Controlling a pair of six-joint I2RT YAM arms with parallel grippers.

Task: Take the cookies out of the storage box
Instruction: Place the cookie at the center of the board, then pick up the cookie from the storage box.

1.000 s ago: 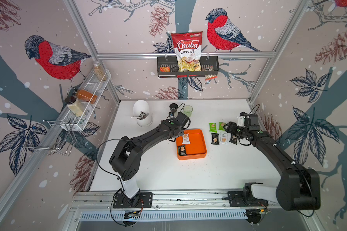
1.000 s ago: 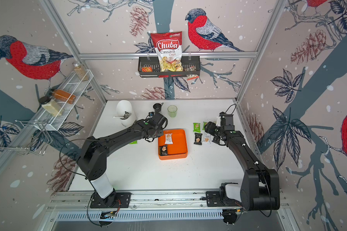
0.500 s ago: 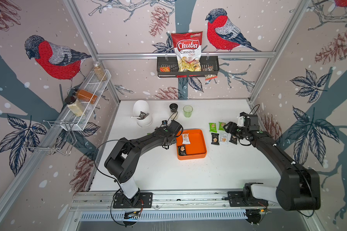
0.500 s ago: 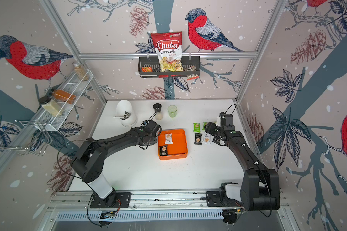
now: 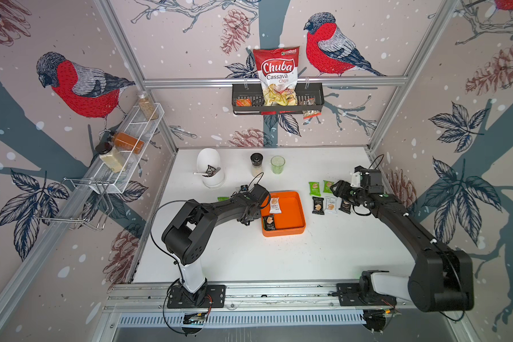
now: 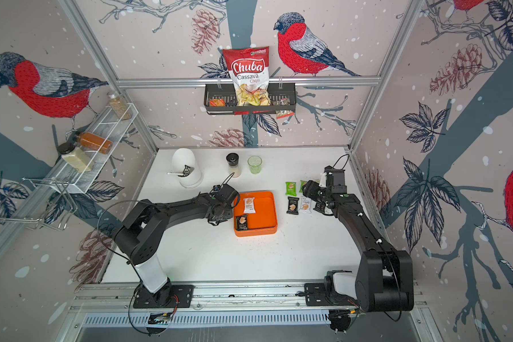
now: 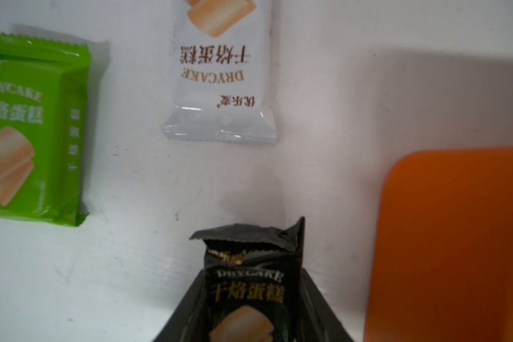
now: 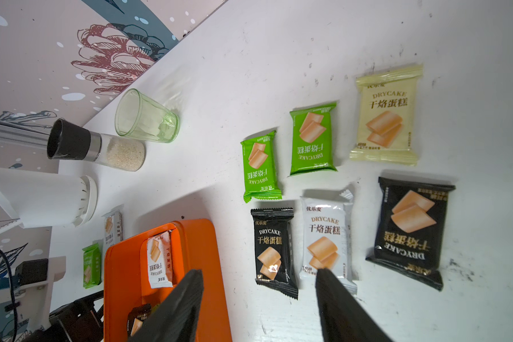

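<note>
**Top views.** One orange box point(image 5: 297, 229) stands mid-table point(image 5: 279, 260). It is square and low-walled, with rounded corners. Two cookies point(image 5: 274, 205) lie inside it along its left side: one white, one black. To the right of the box, five cookies are visible in both top views, set in two rows: two green, one white, two black. One green cookie point(image 5: 222, 199) shows to the left of the box, mostly behind the left arm point(image 5: 219, 207). That arm lies low and stretched across the table, with its wrist just beside the box's left wall. The right arm point(image 5: 397, 219) is stretched forward, and the right gripper point(image 5: 336, 189) hangs over the two rows.

**Left wrist view.** Three cookies are visible. The left gripper point(image 7: 253, 296) is clamped on one black packet, the held cookie point(image 7: 249, 248). This packet is outside the box, over bare table just beside a box corner. One green and one white cookie lie flat beyond it.

**Right wrist view.** Six cookies lie in the two rows: two green, one pale yellow, two black, one white. Each is flat and rectangular, printed "DRYCAKE" with a tan biscuit picture. The right gripper's jaws stand apart with nothing between them.
</note>
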